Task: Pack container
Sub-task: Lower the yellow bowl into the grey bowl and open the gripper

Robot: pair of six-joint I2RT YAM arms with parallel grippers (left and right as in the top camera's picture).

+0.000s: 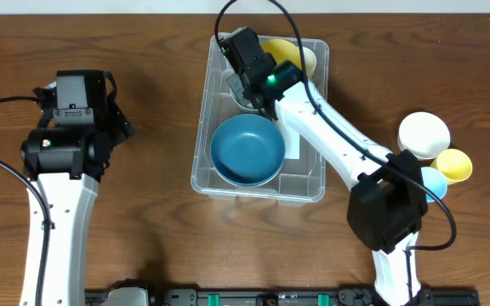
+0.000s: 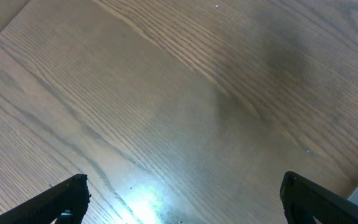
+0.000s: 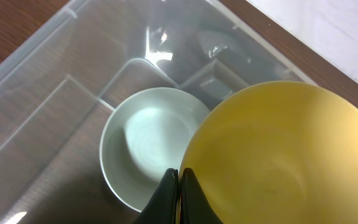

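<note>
Your right hand (image 3: pixel 178 178) hangs pinched shut over the container (image 1: pixel 201 144) at mid-tabletop (image 1: pixel 143 212). Only its wrist view reveals most of the pale bowl (image 3: pixel 138 143) beside the yellow bowl (image 3: pixel 278 155). Your left hand (image 2: pixel 184 194) gapes wide, left of the container.

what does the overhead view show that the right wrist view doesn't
Only overhead: the blue bowl in the container, the white bowl, second yellow bowl and light blue bowl on the table at the right, and the left arm. Only right wrist: most of the pale green bowl on the container floor, which the right arm mostly hides from above, and the right gripper pinched shut on a rim. Both: the container and the yellow bowl at its far end, the one being gripped.
</note>
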